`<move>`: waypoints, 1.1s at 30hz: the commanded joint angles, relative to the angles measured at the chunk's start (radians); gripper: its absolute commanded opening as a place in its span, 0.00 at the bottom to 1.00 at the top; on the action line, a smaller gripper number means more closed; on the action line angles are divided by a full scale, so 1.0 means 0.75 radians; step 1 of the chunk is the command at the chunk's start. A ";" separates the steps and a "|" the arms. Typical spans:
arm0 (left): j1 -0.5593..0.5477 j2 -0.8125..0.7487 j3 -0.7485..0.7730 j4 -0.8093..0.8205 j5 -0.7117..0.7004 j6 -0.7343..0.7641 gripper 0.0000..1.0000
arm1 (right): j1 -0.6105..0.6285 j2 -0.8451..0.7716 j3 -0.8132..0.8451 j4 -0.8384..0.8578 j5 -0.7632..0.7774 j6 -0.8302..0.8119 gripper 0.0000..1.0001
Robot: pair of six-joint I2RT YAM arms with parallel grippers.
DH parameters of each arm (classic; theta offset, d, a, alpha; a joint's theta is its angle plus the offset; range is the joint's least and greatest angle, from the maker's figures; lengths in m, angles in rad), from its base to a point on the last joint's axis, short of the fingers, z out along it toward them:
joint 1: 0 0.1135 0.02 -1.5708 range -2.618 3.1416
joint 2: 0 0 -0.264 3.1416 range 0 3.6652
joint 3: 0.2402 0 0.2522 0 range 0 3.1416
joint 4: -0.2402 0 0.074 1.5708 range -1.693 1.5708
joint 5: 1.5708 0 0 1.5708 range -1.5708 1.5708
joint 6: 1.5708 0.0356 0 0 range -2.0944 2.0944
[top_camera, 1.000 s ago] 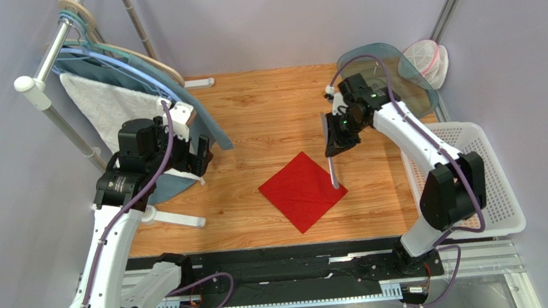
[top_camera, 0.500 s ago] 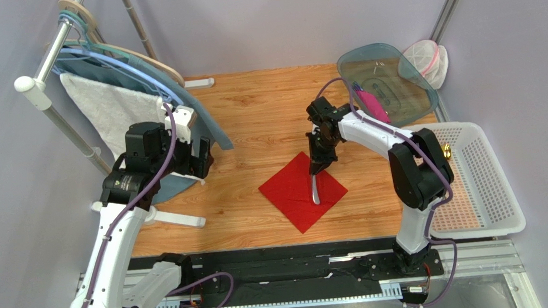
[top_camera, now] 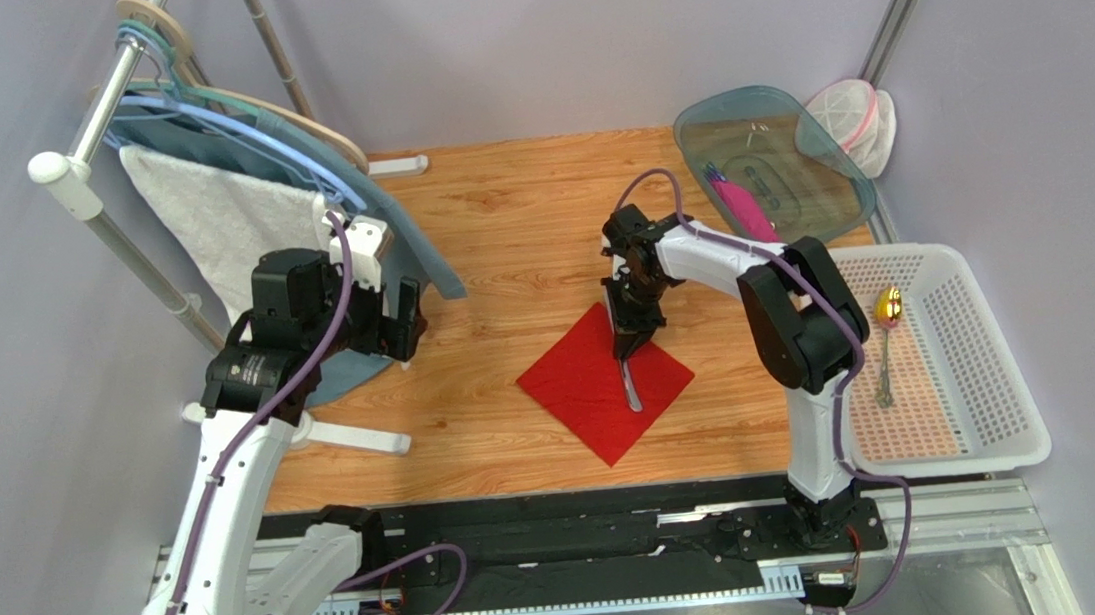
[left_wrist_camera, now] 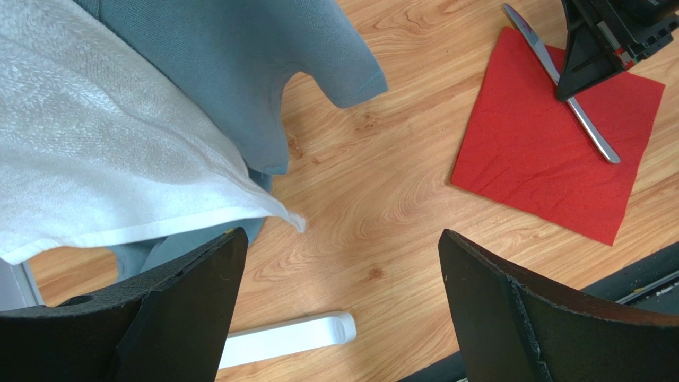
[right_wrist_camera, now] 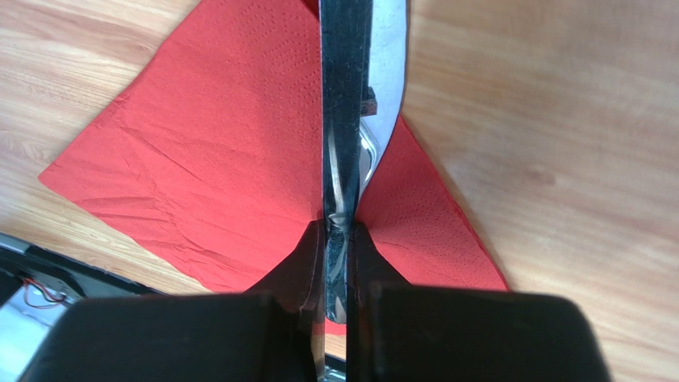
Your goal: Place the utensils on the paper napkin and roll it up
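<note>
The red paper napkin (top_camera: 584,387) lies as a diamond in the middle of the wooden table. My right gripper (top_camera: 628,339) stands over its upper right part, shut on a silver knife (top_camera: 632,387) that runs down across the napkin. In the right wrist view the knife (right_wrist_camera: 348,119) is pinched between the jaws above the napkin (right_wrist_camera: 215,151). The left wrist view shows the knife (left_wrist_camera: 594,131) low along the napkin (left_wrist_camera: 542,159), one end past its edge. My left gripper (top_camera: 398,316) hangs open and empty at the left, by the clothes rack.
A white basket (top_camera: 1024,412) at the right holds a gold-coloured utensil (top_camera: 886,343). A clear tub (top_camera: 775,173) with a pink item stands at the back right. The rack at the left carries a white towel (top_camera: 221,219) and a teal garment (left_wrist_camera: 263,64); its white foot (top_camera: 355,439) rests on the table.
My right gripper has carried the knife from the napkin's right corner leftward to over its middle and lower. The left arm has barely moved.
</note>
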 commanded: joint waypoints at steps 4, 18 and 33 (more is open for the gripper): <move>0.003 -0.023 -0.010 0.016 0.035 0.014 0.99 | -0.035 0.109 0.153 -0.003 -0.087 -0.319 0.00; -0.056 0.030 0.002 -0.203 0.751 0.607 0.99 | -0.047 0.198 0.597 -0.438 -0.349 -0.933 0.00; -0.549 1.003 0.395 -0.187 0.635 1.640 0.92 | -0.325 -0.152 0.423 -0.485 -0.488 -0.743 0.00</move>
